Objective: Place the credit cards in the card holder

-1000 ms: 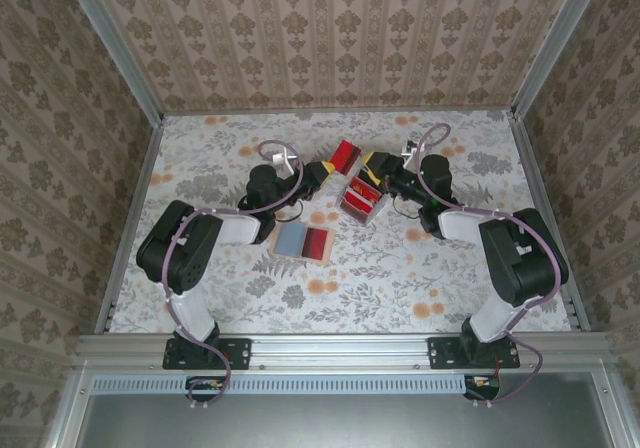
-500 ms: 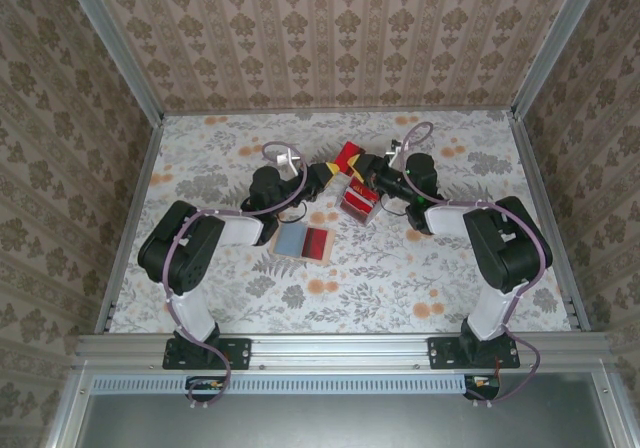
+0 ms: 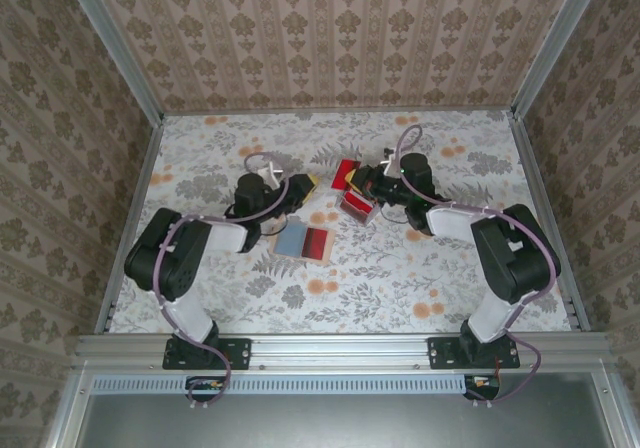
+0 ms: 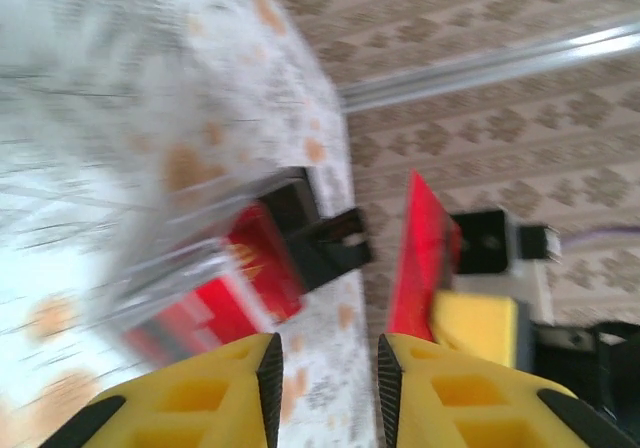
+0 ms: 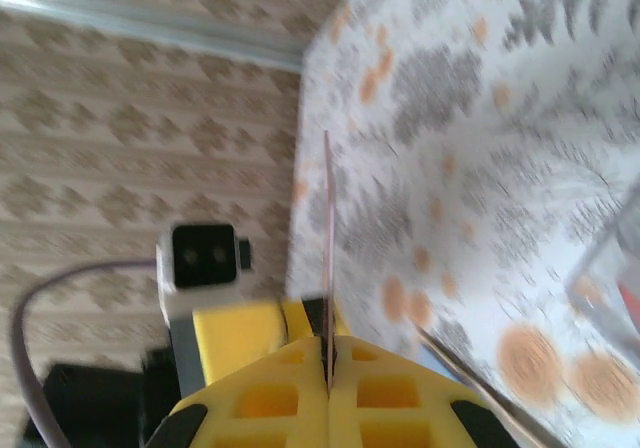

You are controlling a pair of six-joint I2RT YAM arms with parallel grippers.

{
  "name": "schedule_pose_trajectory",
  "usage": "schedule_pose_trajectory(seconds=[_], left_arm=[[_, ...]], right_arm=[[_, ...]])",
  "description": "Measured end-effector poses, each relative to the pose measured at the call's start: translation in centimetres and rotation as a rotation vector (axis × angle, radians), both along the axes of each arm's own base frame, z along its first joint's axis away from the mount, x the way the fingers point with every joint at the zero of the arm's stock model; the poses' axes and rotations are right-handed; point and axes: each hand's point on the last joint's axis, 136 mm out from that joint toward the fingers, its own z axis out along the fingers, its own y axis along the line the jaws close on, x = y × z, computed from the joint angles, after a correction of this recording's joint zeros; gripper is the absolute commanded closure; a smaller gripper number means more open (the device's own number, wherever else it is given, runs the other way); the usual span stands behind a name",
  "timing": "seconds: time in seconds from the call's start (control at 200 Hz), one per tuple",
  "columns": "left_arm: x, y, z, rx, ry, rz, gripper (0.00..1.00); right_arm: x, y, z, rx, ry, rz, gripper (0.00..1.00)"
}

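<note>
Retreated leftward since the handover, left gripper point(image 3: 303, 183) stands slightly parted and empty; right gripper point(image 3: 362, 176) pinches the red credit card point(image 3: 345, 175), which next needs carrying to card holder point(image 3: 303, 240).

White tabletop cloth printed with grey leaves and orange blooms point(image 3: 400, 278), spread across the middle of the top view. Walled in at 9, 12 and 3 o'clock by beige damask-patterned wallpaper panels point(image 3: 330, 38). Framed by slanting silver aluminium posts point(image 3: 112, 43) at 10 and 2 o'clock. Edged at 6 o'clock by a flat silver aluminium rail point(image 3: 340, 348), with a ribbed grey strip point(image 3: 340, 383) just below. Small clear plastic box point(image 3: 356, 220) resting on the cloth, just off centre toward 12 o'clock.
</note>
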Motion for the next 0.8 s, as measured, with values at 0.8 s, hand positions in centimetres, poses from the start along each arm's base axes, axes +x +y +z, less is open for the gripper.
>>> schedule_pose_trajectory(seconds=[0.8], left_arm=[[-9.4,10.3,-8.9,0.725,0.219,-0.135,0.59]], right_arm=[[-12.3,9.6,-12.1,-0.158,0.314,0.247,1.00]])
